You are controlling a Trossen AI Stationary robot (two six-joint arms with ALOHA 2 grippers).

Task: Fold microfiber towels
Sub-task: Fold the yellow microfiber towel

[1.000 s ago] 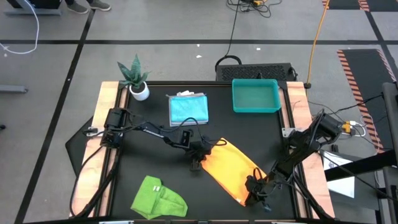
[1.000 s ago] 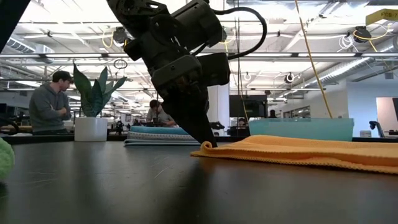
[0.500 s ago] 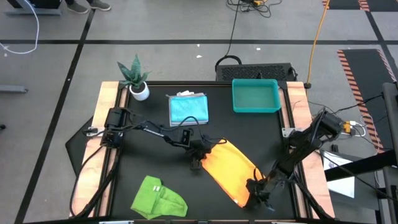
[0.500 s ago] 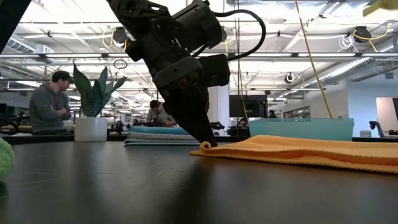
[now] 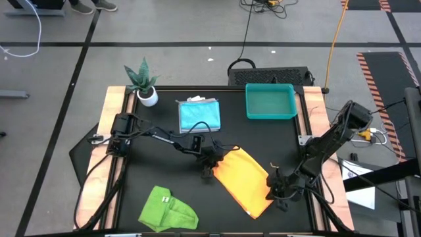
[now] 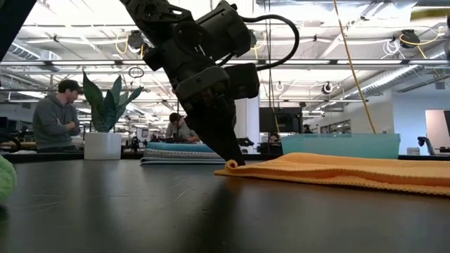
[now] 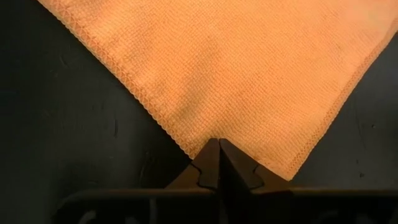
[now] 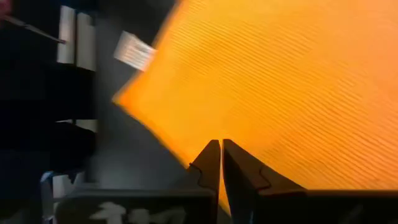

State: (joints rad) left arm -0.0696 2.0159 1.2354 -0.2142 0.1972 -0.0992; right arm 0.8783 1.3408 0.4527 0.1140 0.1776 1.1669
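Two pincers are closed on the yellow-orange towel (image 5: 245, 181), which we see lying flat near the middle of the black bench (image 5: 158, 164): the left pincer (image 5: 209, 166) pinches its corner nearest the bench's centre, the right pincer (image 5: 273, 191) grips its right edge. We find the folded light blue towel (image 5: 198, 114) beside the teal tray (image 5: 270, 102), and the lime green towel (image 5: 168, 209) crumpled at the front left
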